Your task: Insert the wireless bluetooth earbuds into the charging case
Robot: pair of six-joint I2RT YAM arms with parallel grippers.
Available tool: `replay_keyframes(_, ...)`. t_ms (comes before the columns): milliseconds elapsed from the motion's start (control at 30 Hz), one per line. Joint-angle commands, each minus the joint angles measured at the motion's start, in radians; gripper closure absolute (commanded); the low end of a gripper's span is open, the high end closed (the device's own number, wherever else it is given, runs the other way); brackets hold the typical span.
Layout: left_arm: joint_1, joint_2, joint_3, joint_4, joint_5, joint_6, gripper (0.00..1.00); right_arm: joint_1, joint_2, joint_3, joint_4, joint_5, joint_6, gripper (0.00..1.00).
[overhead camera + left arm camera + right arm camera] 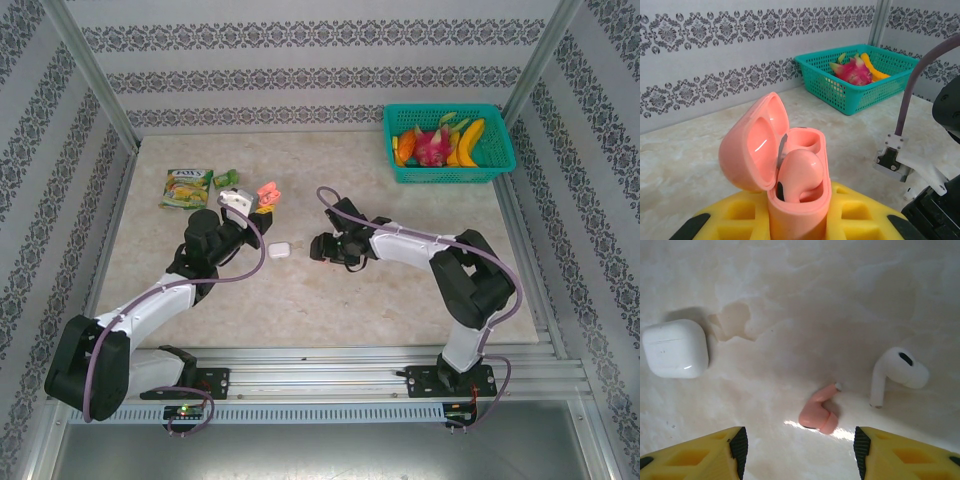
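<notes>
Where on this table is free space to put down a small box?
Free: the near middle of the table, by the front rail, and the far stretch between the pink case and the basket. Crowded: the centre, around the white case, pink earbud and white earbud.

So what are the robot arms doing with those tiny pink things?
The left gripper is shut on an open pink case with one pink earbud already in it. The right gripper is open above the table, over a loose pink earbud and a white earbud. A closed white case lies nearby.
</notes>
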Motion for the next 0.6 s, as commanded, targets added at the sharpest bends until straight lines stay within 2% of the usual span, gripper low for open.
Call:
replay_keyframes(0,0.002,-0.024,-0.012,0.042,-0.022,0.004,1.00,0.017,0.037,0.037,0.035,-0.018,0.024,0.40)
replay_keyframes(267,0.014,-0.036,-0.015,0.046,-0.028,0.005,1.00,0.035,0.091,0.076,0.017,-0.032,0.040,0.43)
replay_keyframes(567,0.024,-0.037,-0.014,0.056,-0.026,0.005,1.00,0.080,0.047,0.051,0.072,-0.111,0.111,0.44)
